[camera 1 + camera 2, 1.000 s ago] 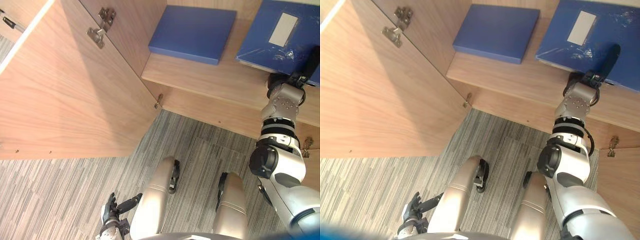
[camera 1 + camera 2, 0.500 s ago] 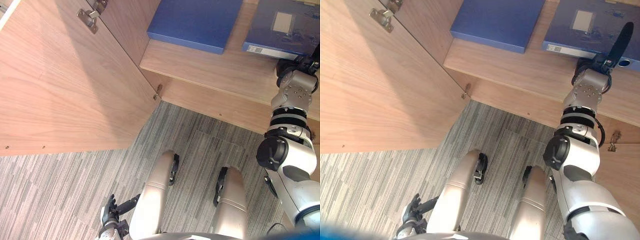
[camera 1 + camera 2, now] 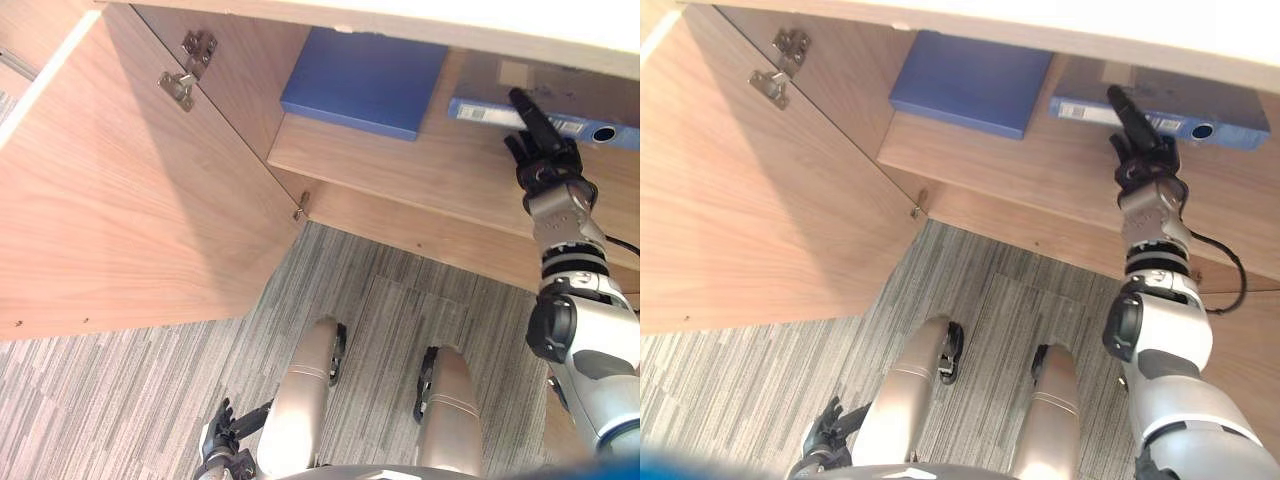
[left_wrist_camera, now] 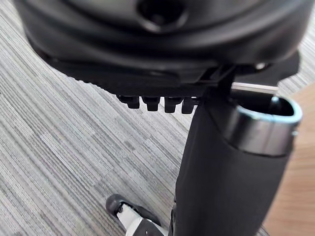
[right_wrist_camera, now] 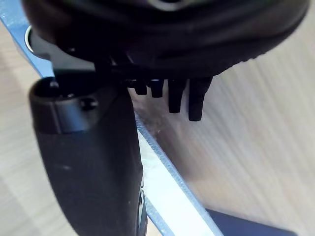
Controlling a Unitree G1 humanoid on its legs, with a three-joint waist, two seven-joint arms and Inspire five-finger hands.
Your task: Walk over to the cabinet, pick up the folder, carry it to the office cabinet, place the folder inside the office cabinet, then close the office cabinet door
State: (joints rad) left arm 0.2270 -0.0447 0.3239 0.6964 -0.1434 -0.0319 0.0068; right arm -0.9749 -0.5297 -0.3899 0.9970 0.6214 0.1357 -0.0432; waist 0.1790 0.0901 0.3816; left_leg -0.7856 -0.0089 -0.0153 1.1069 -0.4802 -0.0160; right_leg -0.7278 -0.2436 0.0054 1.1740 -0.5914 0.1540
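The blue folder (image 3: 480,108) lies flat on the cabinet's wooden shelf (image 3: 400,165), its labelled spine facing out. My right hand (image 3: 545,160) reaches up to it, open, with straight fingers pointing at the spine and the fingertips at or against it. In the right wrist view the right hand (image 5: 93,157) has its fingers straight over the folder's pale spine (image 5: 162,182). My left hand (image 3: 222,450) hangs low over the carpet, open and holding nothing; the left wrist view shows the left hand (image 4: 231,172) above grey carpet.
A second flat blue folder (image 3: 365,80) lies on the same shelf to the left. The cabinet door (image 3: 120,200) stands wide open at the left, with hinges (image 3: 190,70) on the side wall. The cabinet's pale top edge (image 3: 400,20) overhangs the shelf.
My right hand has let go of the folder and straightened its fingers; it now points at the spine. The folder has settled flat, deeper on the shelf. The head camera has shifted.
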